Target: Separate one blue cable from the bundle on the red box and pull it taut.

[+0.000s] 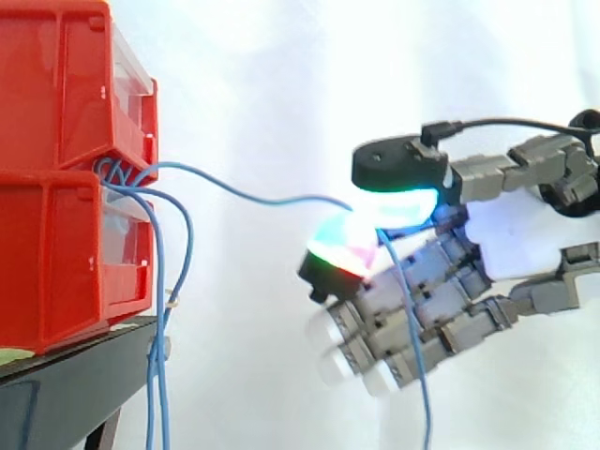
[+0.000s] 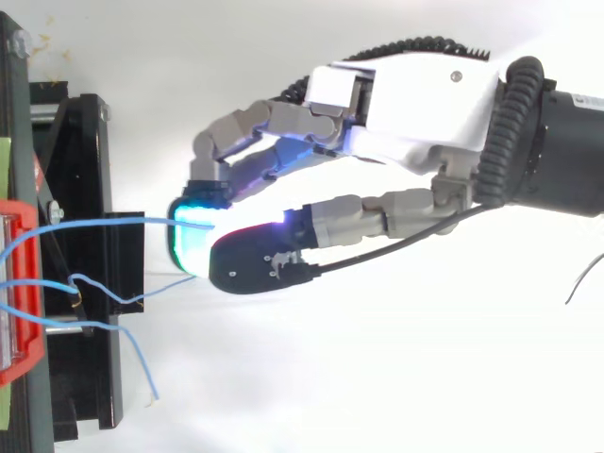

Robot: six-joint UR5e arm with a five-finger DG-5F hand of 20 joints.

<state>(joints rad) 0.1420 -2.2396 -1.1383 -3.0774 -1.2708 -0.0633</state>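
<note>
Hand (image 2: pixel 415 104) pinching one blue cable (image 1: pixel 281 201) between its pads, clear of the bundle (image 1: pixel 117 174) at the red box (image 1: pixel 56 234). It's separated but sagging; tightening remains.

- Very bright and flat throughout; blown to near-blank white on the curtain (image 1: pixel 281 75) behind the hand (image 1: pixel 525 248).
- From the side, washed out by glare across the palm, with edges lost against that backdrop.
- Lit cyan, green and red at the pads (image 1: pixel 405 202), strongest where pinched on the blue cable (image 1: pixel 244 195), and tinted by that glow on the neighbouring fingers.
- From above, flared white beneath and around the hand, swallowing the surface there.
- Barely shadowed near the hand; darkest well beyond the pads, on the black stand (image 2: pixel 85 283) and under the red bins (image 1: pixel 56 187).
</note>
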